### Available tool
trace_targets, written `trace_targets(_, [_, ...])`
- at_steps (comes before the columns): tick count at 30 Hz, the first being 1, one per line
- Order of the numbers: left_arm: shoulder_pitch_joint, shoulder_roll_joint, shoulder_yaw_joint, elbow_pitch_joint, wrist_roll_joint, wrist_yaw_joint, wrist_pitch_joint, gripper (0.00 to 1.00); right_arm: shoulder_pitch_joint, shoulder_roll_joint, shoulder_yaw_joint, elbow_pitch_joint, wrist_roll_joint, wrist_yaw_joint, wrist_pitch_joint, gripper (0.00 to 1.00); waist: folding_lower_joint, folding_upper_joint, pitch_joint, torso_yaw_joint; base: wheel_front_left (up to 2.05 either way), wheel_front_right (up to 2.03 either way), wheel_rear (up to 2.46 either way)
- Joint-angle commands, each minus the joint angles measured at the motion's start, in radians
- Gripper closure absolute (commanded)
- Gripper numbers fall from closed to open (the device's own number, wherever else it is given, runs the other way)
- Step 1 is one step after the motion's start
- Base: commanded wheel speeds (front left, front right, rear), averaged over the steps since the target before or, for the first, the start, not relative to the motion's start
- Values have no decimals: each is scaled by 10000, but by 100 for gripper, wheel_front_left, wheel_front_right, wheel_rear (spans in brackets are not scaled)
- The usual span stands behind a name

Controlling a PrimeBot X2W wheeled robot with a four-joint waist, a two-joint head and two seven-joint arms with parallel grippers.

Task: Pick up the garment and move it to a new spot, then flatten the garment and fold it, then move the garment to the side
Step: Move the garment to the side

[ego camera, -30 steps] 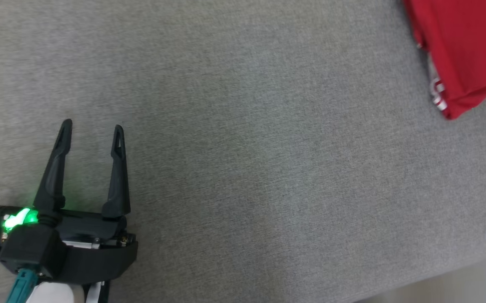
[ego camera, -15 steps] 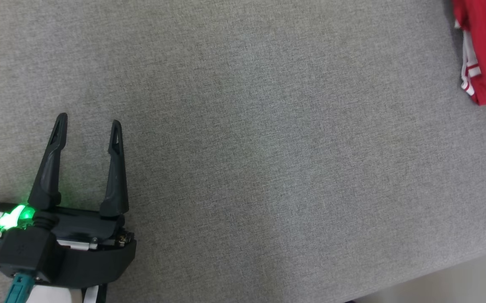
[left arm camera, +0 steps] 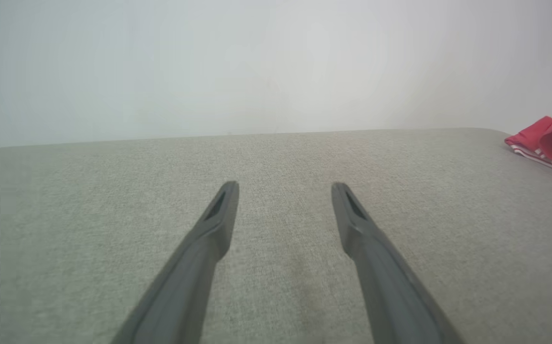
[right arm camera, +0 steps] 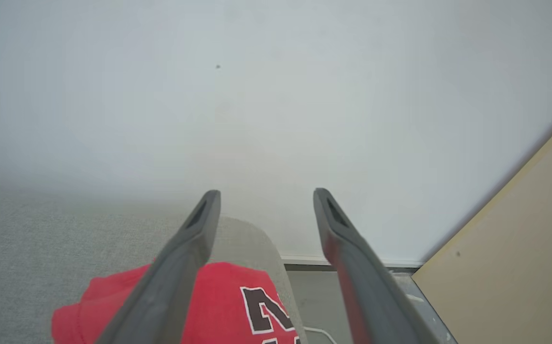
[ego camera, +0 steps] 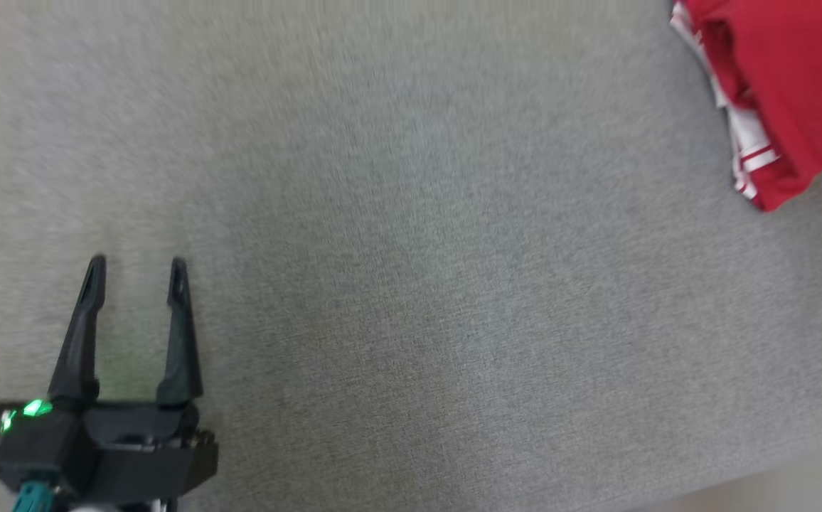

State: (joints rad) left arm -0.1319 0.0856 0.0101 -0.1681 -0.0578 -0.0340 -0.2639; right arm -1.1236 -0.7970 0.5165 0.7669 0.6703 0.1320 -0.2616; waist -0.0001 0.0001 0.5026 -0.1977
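Near left of the grey fabric surface (ego camera: 454, 284): left gripper (ego camera: 137, 264) low over the cloth, fingers spread wide, nothing between them. Near edge of the surface slanting across the lower right of the head view, a pale strip of floor (ego camera: 795, 491) beyond it. Broad bare fabric from the left gripper across to the right side. From the left wrist, left gripper (left arm camera: 284, 187) pointing toward the far edge, open cloth ahead and to both sides.

Garment (ego camera: 795, 85) folded into a red packet at the far right of the surface, white stripe trim along its left side; well apart from the left gripper, off to its right (left arm camera: 550, 141).

Right gripper (right arm camera: 266, 193) above the garment (right arm camera: 218, 306), fingers wide apart, empty; red cloth with dark numbers under and between the finger bases, not touching them. Rounded far right corner of the surface just past the packet.

Beyond: white wall (right arm camera: 257, 95), baseboard (right arm camera: 352, 262), grey floor (right arm camera: 314, 296) with a white cable (right arm camera: 319, 332), tan board (right arm camera: 519, 248) leaning at right.
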Motion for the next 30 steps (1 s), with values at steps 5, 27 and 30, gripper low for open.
trace_targets(5, [678, -86, 276, 81, -235, 33, -1, 0, 1561, 774, -911, -1147, -661, -32, -37, 0, 1, -1, -1801, 501, 0, 0, 0])
trace_targets(27, [2000, -312, 918, 1082, -640, -286, 1, 0, 8950, 4508, -4564, -5222, -2299, -32, -39, 0, 1, -1, -4189, 1732, 0, 0, 0])
trace_targets(30, [2079, -317, 1014, 1202, -649, -332, 1, 0, 9690, 4786, -4681, -5615, -2375, -31, -38, 0, 1, -1, -4317, 1748, 0, 0, 0])
